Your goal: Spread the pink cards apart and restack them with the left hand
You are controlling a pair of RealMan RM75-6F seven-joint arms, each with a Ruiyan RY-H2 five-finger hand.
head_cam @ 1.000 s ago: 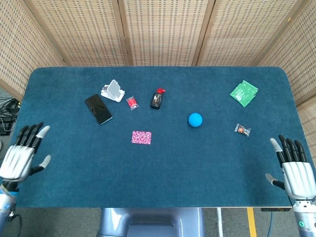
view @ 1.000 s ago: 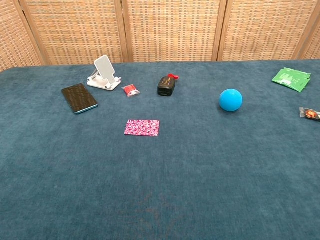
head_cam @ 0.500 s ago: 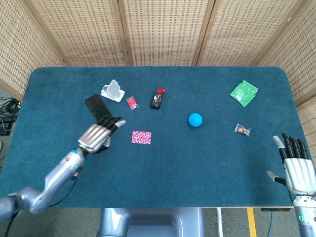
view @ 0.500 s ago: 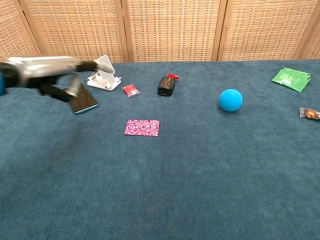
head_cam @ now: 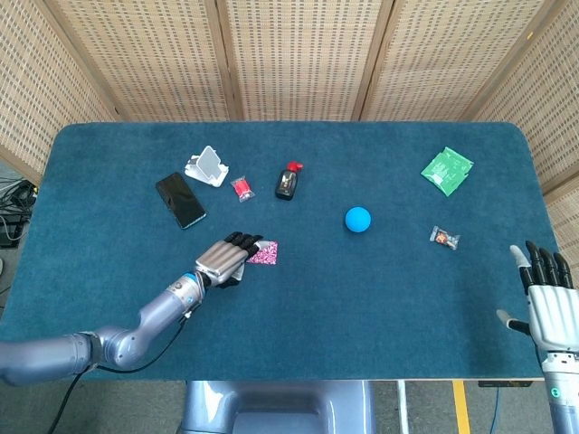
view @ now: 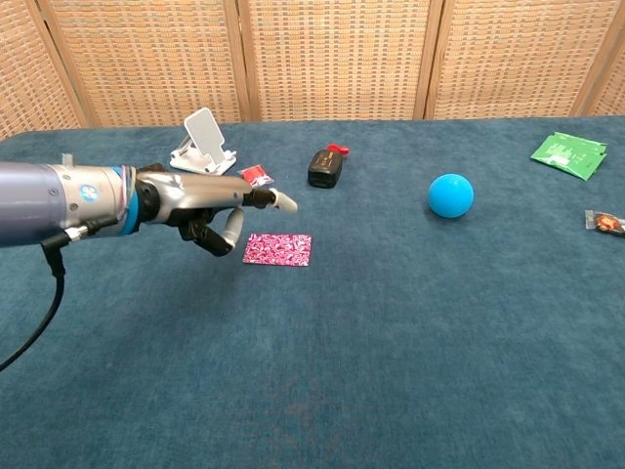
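Since half a second ago the left arm has swung in from beside the phone toward the table's middle; nothing on the table has shifted. Left hand (head_cam: 229,258) now sits over the near-left edge of the pink cards (head_cam: 265,253), arm stretched low across the blue table (head_cam: 362,307) from the near-left corner. Palm faces down, fingers (view: 262,199) extended forward and slightly apart, thumb tucked underneath. Chest view shows the hand above the cloth with the fingertips over the far-left corner of the cards; whether any finger touches them, cannot tell. It holds nothing. Cards lie flat in one neat stack, left of centre.

Right hand (head_cam: 548,303) hovers above the near-right table edge, palm down, fingers straight and apart, holding nothing.

Mid-table: blue ball (head_cam: 357,219), right of the cards, well apart. Small candy wrapper (head_cam: 444,238) further right.

Farther back, left to right: black phone (head_cam: 180,200) lying flat, white phone stand (head_cam: 208,167), small red packet (head_cam: 242,188), black device with red tab (head_cam: 288,181). Green packet (head_cam: 447,171) at far right.
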